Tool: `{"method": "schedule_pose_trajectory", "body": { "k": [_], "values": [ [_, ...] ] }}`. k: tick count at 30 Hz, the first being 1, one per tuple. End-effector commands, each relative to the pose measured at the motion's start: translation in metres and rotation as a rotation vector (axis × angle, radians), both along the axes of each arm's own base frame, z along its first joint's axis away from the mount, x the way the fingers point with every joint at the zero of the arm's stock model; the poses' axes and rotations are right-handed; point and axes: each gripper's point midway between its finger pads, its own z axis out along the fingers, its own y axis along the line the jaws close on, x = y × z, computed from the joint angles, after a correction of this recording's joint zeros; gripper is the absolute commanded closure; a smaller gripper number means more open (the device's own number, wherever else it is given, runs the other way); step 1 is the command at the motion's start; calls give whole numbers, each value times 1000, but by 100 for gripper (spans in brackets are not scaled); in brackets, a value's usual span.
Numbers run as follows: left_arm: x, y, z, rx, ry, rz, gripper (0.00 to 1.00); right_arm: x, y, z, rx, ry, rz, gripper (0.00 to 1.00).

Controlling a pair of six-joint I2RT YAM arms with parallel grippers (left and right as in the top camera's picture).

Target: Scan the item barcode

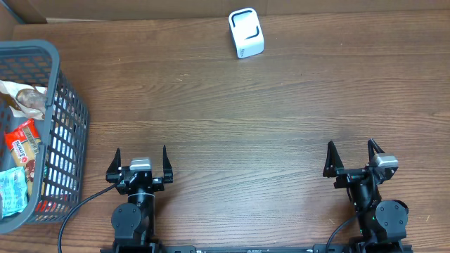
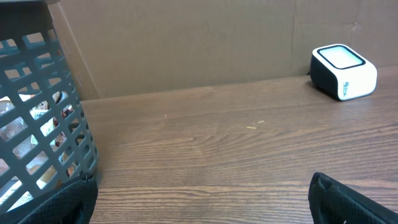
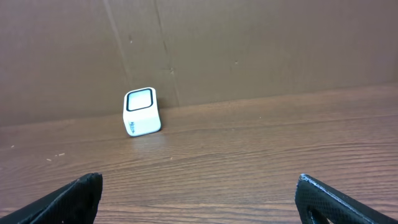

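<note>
A small white barcode scanner [image 1: 246,33] with a dark window stands at the far edge of the wooden table; the same scanner [image 2: 343,71] is at the upper right of the left wrist view, and the scanner [image 3: 142,111] is left of centre in the right wrist view. Packaged snack items [image 1: 21,144] lie in a grey mesh basket [image 1: 67,133] at the left. My left gripper [image 1: 140,166] rests open near the front edge, right of the basket. My right gripper [image 1: 356,159] stands open at the front right. Both hold nothing.
The basket's lattice wall [image 2: 37,130] stands close on the left of my left gripper [image 2: 202,199]. A brown cardboard wall [image 3: 249,50] runs along the table's far edge behind the scanner. Black cables [image 1: 77,207] trail near the arm bases.
</note>
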Motion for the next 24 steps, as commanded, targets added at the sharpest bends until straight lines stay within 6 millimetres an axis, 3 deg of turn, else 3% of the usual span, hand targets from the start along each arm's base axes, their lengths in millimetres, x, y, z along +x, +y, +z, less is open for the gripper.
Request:
{"method": "schedule_pose_trajectory", "body": {
  "k": [1,13,19,24],
  "values": [
    [0,-3,-2,13,5,-21,0,0,2,-2,-1,-3,9,0],
    [1,-7,2,11,-10,-42,0,0,2,-2,-1,-3,9,0],
    [0,-7,21,-85,-67,-38,0,0,2,-2,-1,-3,9,0],
    [-5,-13,50,-120,-119,-73,0,0,2,-2,0,-3,9,0]
  ]
}}
